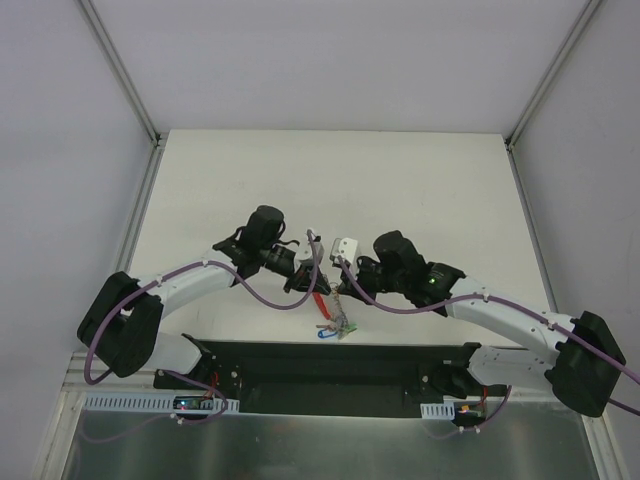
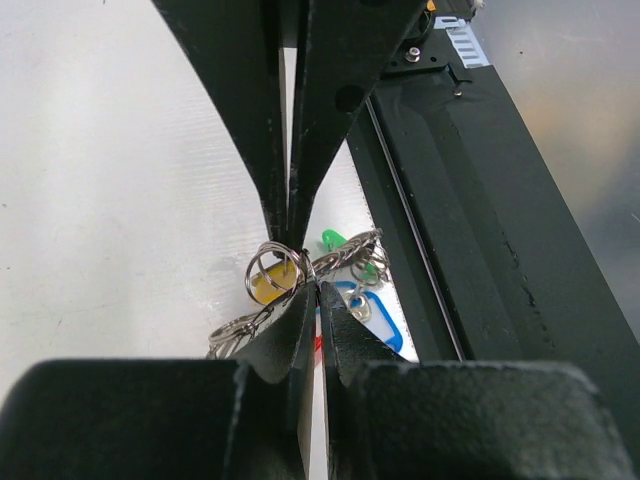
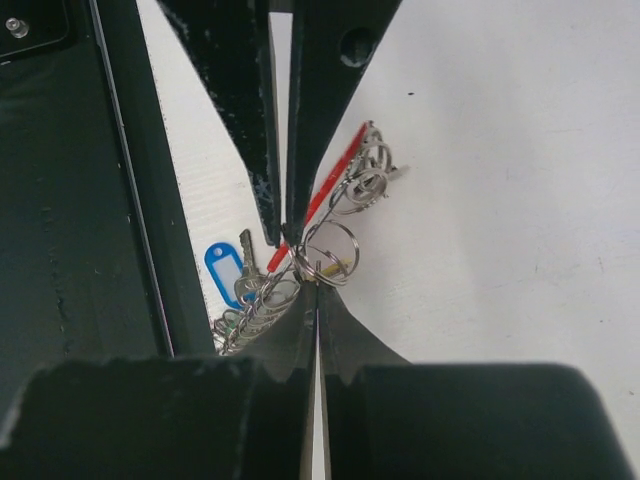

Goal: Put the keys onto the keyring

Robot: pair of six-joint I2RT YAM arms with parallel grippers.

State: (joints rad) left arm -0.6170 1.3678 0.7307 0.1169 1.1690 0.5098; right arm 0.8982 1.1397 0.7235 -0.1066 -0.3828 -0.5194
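Observation:
Both grippers meet tip to tip low over the table's near middle. My left gripper (image 1: 318,283) (image 2: 310,288) is shut, with the keyring's metal rings at its fingertips. My right gripper (image 1: 334,284) (image 3: 316,285) is shut on a small metal split ring (image 3: 331,250) (image 2: 272,270), and a yellow key cap (image 2: 268,287) shows through that ring. The remaining keys (image 1: 337,326) lie bunched on linked rings just below: a bare silver key (image 3: 245,268), a blue tag (image 2: 378,316) (image 3: 221,272) and a green cap (image 2: 333,238).
The black base plate (image 1: 340,365) of the arms runs along the near edge, right beside the key bunch. White table (image 1: 330,180) stretches beyond the grippers to grey walls with metal rails at the back and sides.

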